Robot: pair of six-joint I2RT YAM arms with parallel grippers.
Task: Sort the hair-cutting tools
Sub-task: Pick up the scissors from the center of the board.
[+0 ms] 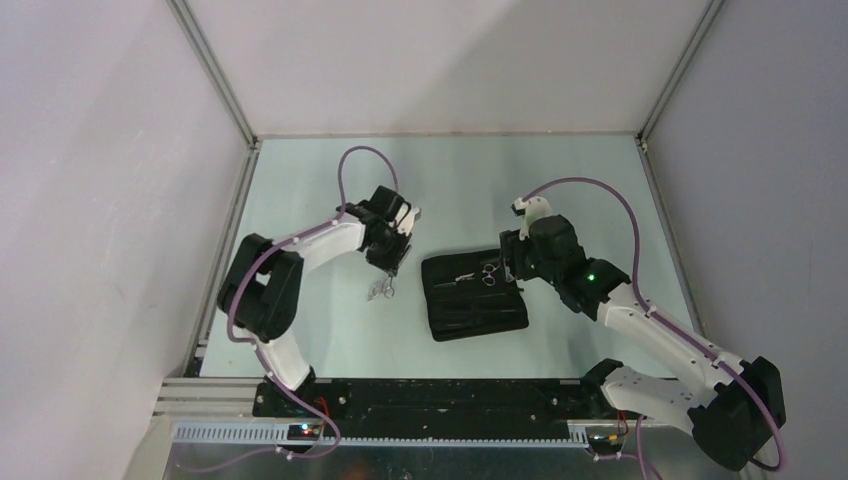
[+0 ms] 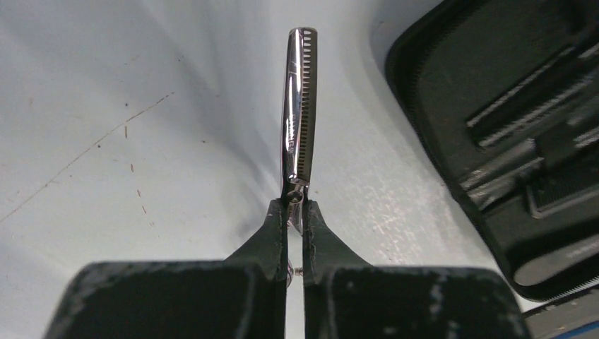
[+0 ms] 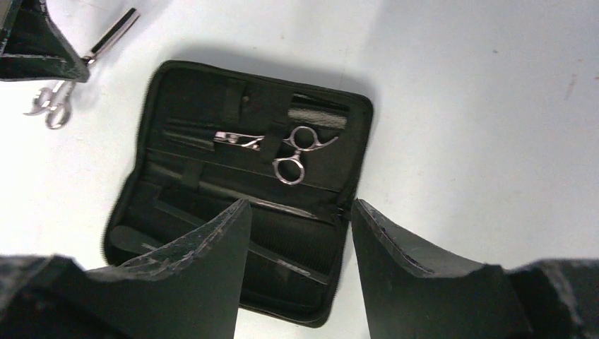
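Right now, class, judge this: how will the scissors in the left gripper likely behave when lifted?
The scissors look like polished metal, so they are probably stiff and somewhat slippery. The left gripper pinches them at a narrow spot near the pivot, so they may swivel in the grip. Being hinged, they could also fall open.

We identify the tabletop [image 1: 460,180] as a pale, matte surface with faint scratches and specks, bounded by metal frame rails at its edges. One black zip case [image 1: 431,300] lies opened flat directly on it, near the centre. A pair of silver scissors [image 1: 381,288] is located just left of the case, apart from it; we cannot confirm contact with the surface.
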